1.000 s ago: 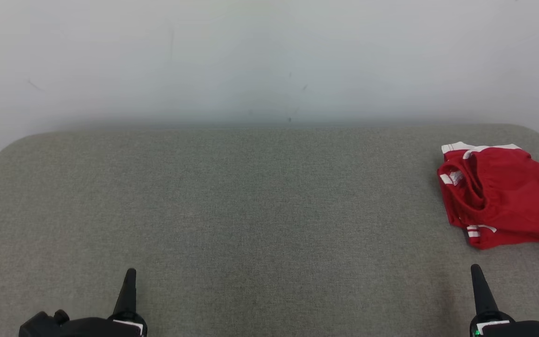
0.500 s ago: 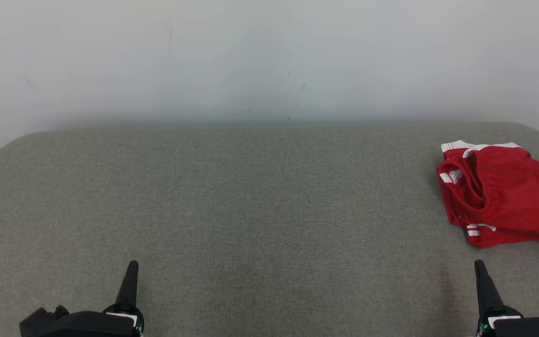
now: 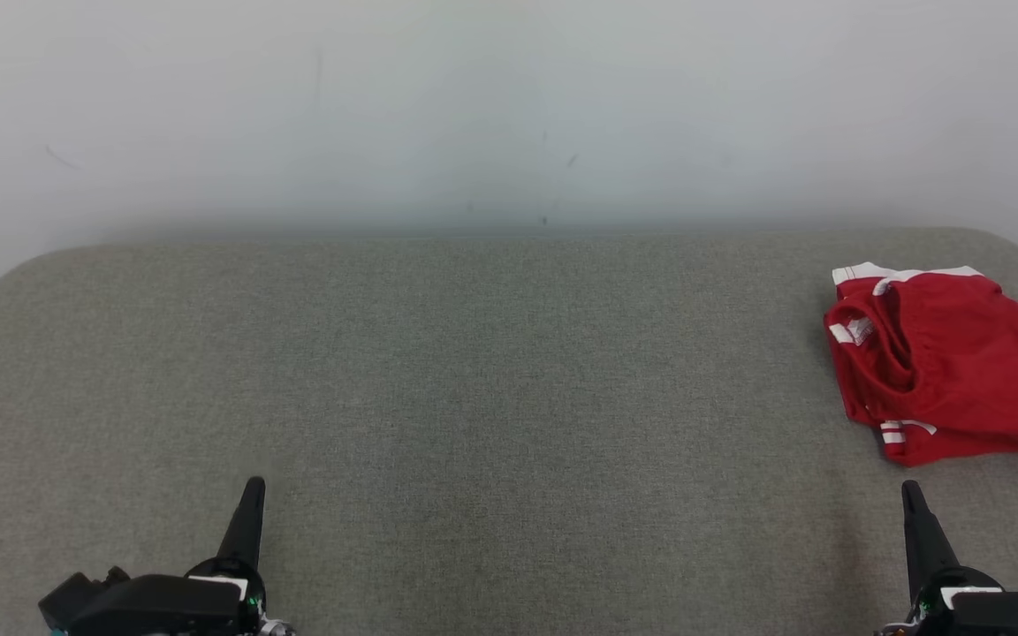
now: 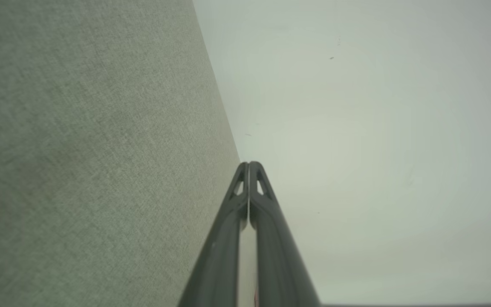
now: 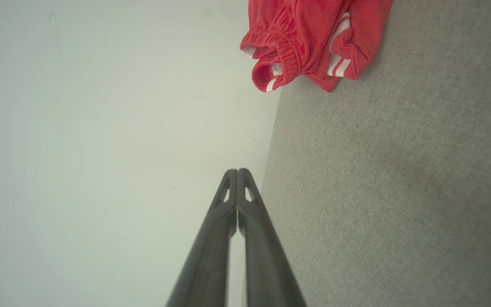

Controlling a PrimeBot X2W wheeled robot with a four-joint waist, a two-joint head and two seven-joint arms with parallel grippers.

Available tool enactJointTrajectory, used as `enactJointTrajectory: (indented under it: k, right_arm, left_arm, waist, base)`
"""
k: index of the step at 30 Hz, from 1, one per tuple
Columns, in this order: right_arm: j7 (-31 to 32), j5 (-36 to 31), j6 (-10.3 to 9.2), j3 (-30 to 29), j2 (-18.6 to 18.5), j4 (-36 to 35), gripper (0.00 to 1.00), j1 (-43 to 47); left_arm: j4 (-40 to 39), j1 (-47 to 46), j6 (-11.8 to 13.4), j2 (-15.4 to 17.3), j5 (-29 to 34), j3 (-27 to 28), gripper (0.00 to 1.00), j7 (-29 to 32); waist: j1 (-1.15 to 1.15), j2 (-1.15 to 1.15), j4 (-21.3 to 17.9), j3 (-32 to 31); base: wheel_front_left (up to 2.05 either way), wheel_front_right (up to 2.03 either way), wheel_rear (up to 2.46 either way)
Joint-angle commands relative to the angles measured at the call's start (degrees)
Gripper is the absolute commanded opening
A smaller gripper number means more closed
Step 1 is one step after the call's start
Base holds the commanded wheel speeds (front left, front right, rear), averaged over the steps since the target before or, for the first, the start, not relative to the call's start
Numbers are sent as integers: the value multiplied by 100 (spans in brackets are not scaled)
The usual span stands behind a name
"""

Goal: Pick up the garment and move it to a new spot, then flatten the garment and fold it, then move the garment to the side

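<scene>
The garment (image 3: 946, 362) is a pair of red shorts with white stripes, lying bunched at the far right of the grey padded surface (image 3: 491, 371). In the right wrist view the garment (image 5: 309, 38) sits near the top, well beyond the fingertips. My right gripper (image 3: 911, 488) stands shut near the front edge, just in front of the garment and apart from it; its fingers (image 5: 238, 171) are pressed together with nothing between them. At the lower left, my left gripper (image 3: 254, 484) is also shut and holds nothing, its fingers meeting at the left gripper (image 4: 249, 163) tip.
A pale wall (image 3: 509, 106) rises straight behind the padded surface. The surface's rounded corners show at the far left (image 3: 23, 274) and far right (image 3: 1017, 247), and the garment reaches the picture's right edge.
Both gripper tips have crept a little farther up the head view. The garment lies where it was; the picture has shifted very slightly.
</scene>
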Motion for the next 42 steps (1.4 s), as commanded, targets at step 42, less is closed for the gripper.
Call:
enactJointTrajectory:
  k: [42]
  right_arm:
    - [290,834,-12,-198,26,-41,0,-177]
  left_arm:
    - [72,-287,-101,28,-1001,38,0,243]
  waist:
    - [0,0,-20,40]
  base:
    - [0,0,0]
